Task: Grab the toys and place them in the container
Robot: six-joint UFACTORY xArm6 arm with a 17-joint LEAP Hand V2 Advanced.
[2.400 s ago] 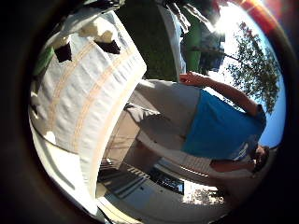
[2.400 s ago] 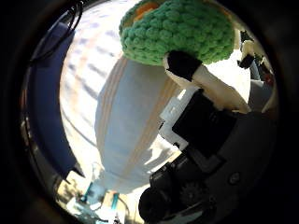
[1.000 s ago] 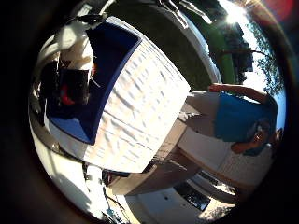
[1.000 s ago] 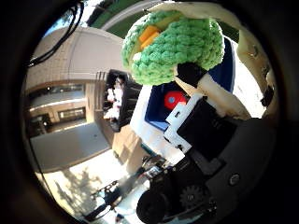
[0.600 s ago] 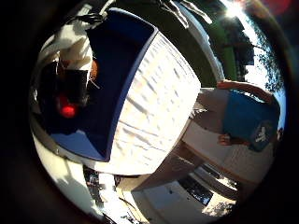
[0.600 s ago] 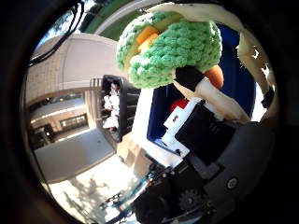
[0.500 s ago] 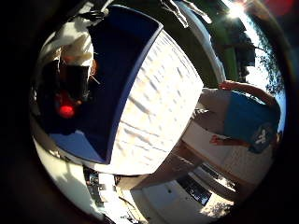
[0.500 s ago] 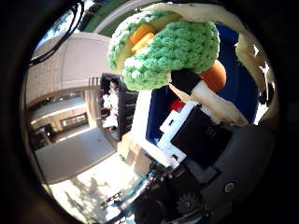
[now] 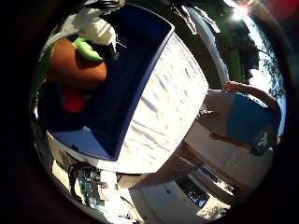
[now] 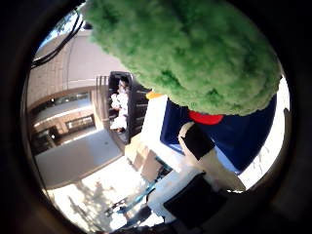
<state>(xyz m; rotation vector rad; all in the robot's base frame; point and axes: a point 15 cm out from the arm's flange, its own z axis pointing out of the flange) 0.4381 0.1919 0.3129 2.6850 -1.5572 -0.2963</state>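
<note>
- green knitted toy (image 10: pixel 195 53) fills the view close to the palm, edges cut off
- hand (image 10: pixel 207 161): grip is hard to tell
- blue container (image 9: pixel 135 84) beyond it, red toy (image 9: pixel 72 100) inside

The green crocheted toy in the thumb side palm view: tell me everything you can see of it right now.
The green crocheted toy fills much of the thumb side view, so it sits very close to the palm. It looks like knitted or crocheted yarn, bright green, with a rounded, bumpy surface. A little orange shows on it here. Beyond it lie the blue container, with a red toy inside. A white and black finger of the hand shows beside it; whether the fingers clasp the toy cannot be seen.
</note>
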